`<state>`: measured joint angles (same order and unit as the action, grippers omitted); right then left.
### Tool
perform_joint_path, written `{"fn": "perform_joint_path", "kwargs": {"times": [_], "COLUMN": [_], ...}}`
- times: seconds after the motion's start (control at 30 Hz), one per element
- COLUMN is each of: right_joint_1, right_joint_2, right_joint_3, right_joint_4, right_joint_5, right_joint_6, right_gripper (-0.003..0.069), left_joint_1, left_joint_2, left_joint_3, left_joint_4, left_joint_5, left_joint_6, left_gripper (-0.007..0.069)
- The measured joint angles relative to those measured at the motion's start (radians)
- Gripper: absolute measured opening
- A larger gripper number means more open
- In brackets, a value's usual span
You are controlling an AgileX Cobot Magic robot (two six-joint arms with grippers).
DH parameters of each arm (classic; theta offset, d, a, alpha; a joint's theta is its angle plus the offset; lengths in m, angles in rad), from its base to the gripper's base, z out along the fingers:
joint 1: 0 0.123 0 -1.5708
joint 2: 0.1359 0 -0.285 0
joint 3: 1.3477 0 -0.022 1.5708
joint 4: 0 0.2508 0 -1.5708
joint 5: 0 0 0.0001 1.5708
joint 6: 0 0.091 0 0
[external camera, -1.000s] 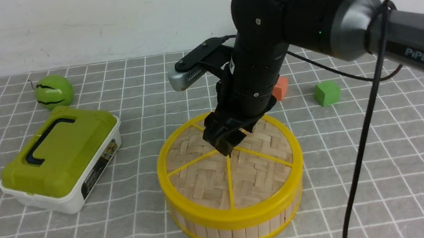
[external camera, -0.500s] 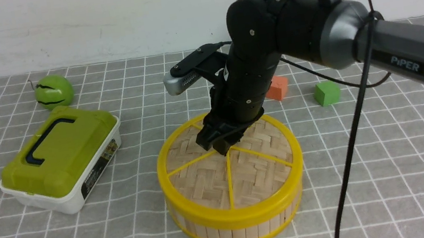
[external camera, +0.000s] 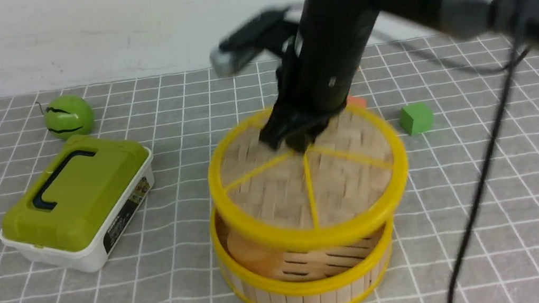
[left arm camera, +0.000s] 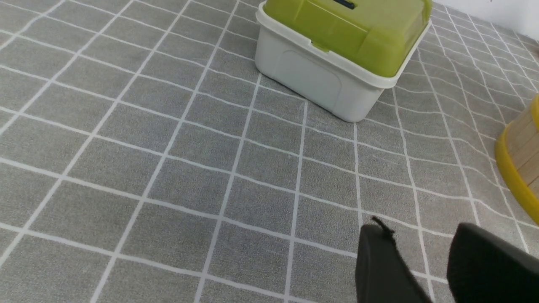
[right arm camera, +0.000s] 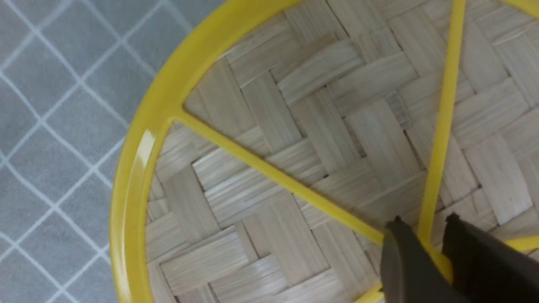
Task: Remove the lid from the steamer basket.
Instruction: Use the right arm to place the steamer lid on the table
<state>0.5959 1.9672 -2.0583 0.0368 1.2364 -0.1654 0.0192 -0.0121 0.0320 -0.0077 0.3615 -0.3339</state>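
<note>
The lid (external camera: 276, 193), a woven bamboo disc with yellow rim and spokes, hangs tilted above the steamer basket (external camera: 311, 289), clear of its top rim. My right gripper (external camera: 295, 142) is shut on the lid's yellow centre knob; the right wrist view shows the knob (right arm camera: 438, 261) clamped between the dark fingers, with the lid (right arm camera: 294, 139) filling the view. Inside the open basket an orange-tan round thing (external camera: 250, 253) shows on the slotted floor. My left gripper (left arm camera: 421, 252) is open and empty above the cloth, with the basket's rim (left arm camera: 511, 166) off to one side.
A white box with an olive-green lid (external camera: 79, 201) stands left of the basket, also in the left wrist view (left arm camera: 341, 46). A green ball (external camera: 68, 116) lies at the back left. A green cube (external camera: 415, 118) and an orange block (external camera: 357, 102) lie behind the basket on the right.
My right gripper has risen with the lid, lifting it off the basket and a little to the right. The basket's inside now shows.
</note>
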Motion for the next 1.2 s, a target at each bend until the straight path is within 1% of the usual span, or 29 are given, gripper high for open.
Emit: {"fn": "perform_joint_path", "kwargs": {"times": [0.07,0.1,0.13,0.2,0.23,0.27,0.37,0.43,0.5,0.53,0.57,0.67,0.7,0.73,0.77,0.93,0.97,1.0,1.03,1.07,1.1,1.13,1.2], "right_joint_1": [-0.005,-0.029,-0.032,-0.113,-0.12,-0.174,-0.279,-0.345,-0.385,-0.404,-0.407,-0.439,-0.444,-0.445,-0.449,-0.454,-0.455,-0.455,-0.455,-0.455,-0.455,-0.455,-0.455], "right_joint_2": [-0.039,-0.113,-0.121,-0.236,-0.243,-0.294,-0.372,-0.401,-0.403,-0.401,-0.399,-0.372,-0.357,-0.354,-0.324,-0.232,-0.212,-0.209,-0.201,-0.202,-0.202,-0.214,-0.254], "right_joint_3": [-0.003,0.002,0.003,0.063,0.07,0.126,0.262,0.404,0.511,0.582,0.593,0.762,0.799,0.805,0.847,0.879,0.879,0.879,0.879,0.879,0.879,0.879,0.879], "right_joint_4": [-0.023,-0.053,-0.055,-0.066,-0.066,-0.065,-0.06,-0.037,-0.016,-0.003,-0.001,0.016,0.016,0.016,0.016,0.015,0.015,0.015,0.016,0.016,0.016,0.02,0.029], "right_joint_5": [0.0,0.005,0.005,0.01,0.01,0.011,0.015,0.0,-0.055,-0.114,-0.114,-0.305,-0.354,-0.363,-0.428,-0.521,-0.538,-0.542,-0.548,-0.553,-0.554,-0.554,-0.548], "right_joint_6": [0.0,0.0,0.001,0.018,0.019,0.025,0.027,0.028,0.028,0.028,0.028,0.036,0.045,0.047,0.073,0.144,0.156,0.157,0.159,0.165,0.165,0.165,0.165], "right_gripper": [0.0078,0.0078,0.0078,0.0078,0.0078,0.0078,0.0078,0.0078,0.0078,0.0078,0.0078,0.0078,0.0078,0.0078,0.0078,0.0088,0.0112,0.0116,0.0155,0.0212,0.0221,0.0286,0.0363], "left_joint_1": [0.0,0.0,0.0,0.0,0.0,0.0,0.0,0.0,0.0,0.0,0.0,0.0,0.0,0.0,0.0,0.0,0.0,0.0,0.0,0.0,0.0,0.0,0.0], "left_joint_2": [0.0,0.0,0.0,0.0,0.0,0.0,0.0,0.0,0.0,0.0,0.0,0.0,0.0,0.0,0.0,0.0,0.0,0.0,0.0,0.0,0.0,0.0,0.0], "left_joint_3": [0.0,0.0,0.0,0.0,0.0,0.0,0.0,0.0,0.0,0.0,0.0,0.0,0.0,0.0,0.0,0.0,0.0,0.0,0.0,0.0,0.0,0.0,0.0], "left_joint_4": [0.0,0.0,0.0,0.0,0.0,0.0,0.0,0.0,0.0,0.0,0.0,0.0,0.0,0.0,0.0,0.0,0.0,0.0,0.0,0.0,0.0,0.0,0.0], "left_joint_5": [0.0,0.0,0.0,0.0,0.0,0.0,0.0,0.0,0.0,0.0,0.0,0.0,0.0,0.0,0.0,0.0,0.0,0.0,0.0,0.0,0.0,0.0,0.0], "left_joint_6": [0.0,0.0,0.0,0.0,0.0,0.0,0.0,0.0,0.0,0.0,0.0,0.0,0.0,0.0,0.0,0.0,0.0,0.0,0.0,0.0,0.0,0.0,0.0], "left_gripper": [0.0239,0.0239,0.0239,0.0239,0.0239,0.0239,0.0239,0.0239,0.0239,0.0239,0.0239,0.0239,0.0239,0.0239,0.0239,0.0239,0.0239,0.0239,0.0239,0.0239,0.0239,0.0239,0.0239]}}
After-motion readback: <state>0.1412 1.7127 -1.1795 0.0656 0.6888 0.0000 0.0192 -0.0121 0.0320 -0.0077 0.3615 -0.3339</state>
